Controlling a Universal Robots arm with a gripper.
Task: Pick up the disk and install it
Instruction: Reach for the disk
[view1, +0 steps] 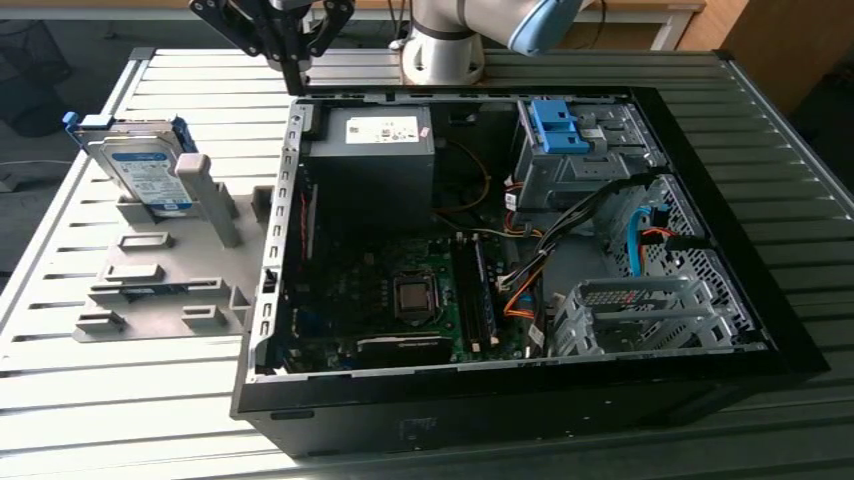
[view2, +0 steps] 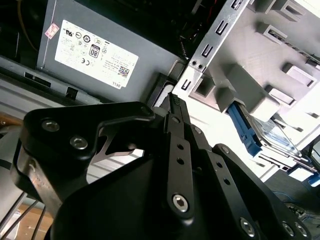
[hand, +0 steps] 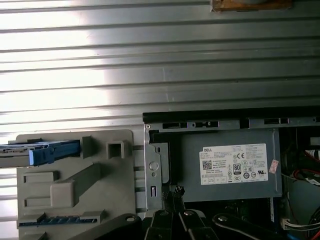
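- Silver metal in a blue frame, the disk (view1: 140, 170) stands on edge in a grey rack (view1: 174, 275) on the slatted bench (view1: 67, 400), at the exterior view's left, just beside the open computer case (view1: 534, 425) and outside it
- The gripper (view1: 294, 68) hangs above the far corner of the case, near the grey box with a white sticker (view1: 367, 170), well apart from the disk
- Its fingers (view2: 177, 147) sit narrow, tips close together, with nothing between them
- Step in hand, as I judge it: the approach to the pick-up, with nothing grasped and nothing installed yet
- A grasp would call for wider fingers and a crossing to the rack, then a descent over the disk's upper edge, since the rack holds its lower part
- Inside the case a blue clip (view1: 558, 125) sits in the far bay and an empty metal cage (view1: 641, 310) lies at the exterior view's right; which one suits the disk I cannot tell
- Loose cables (view1: 534, 265) run between the circuit board (view1: 400, 290) and the cage, and could snag a disk carried low
- The case wall next to the rack is a lip to clear, and a grey post (view1: 200, 190) just beside the disk narrows the room for fingers
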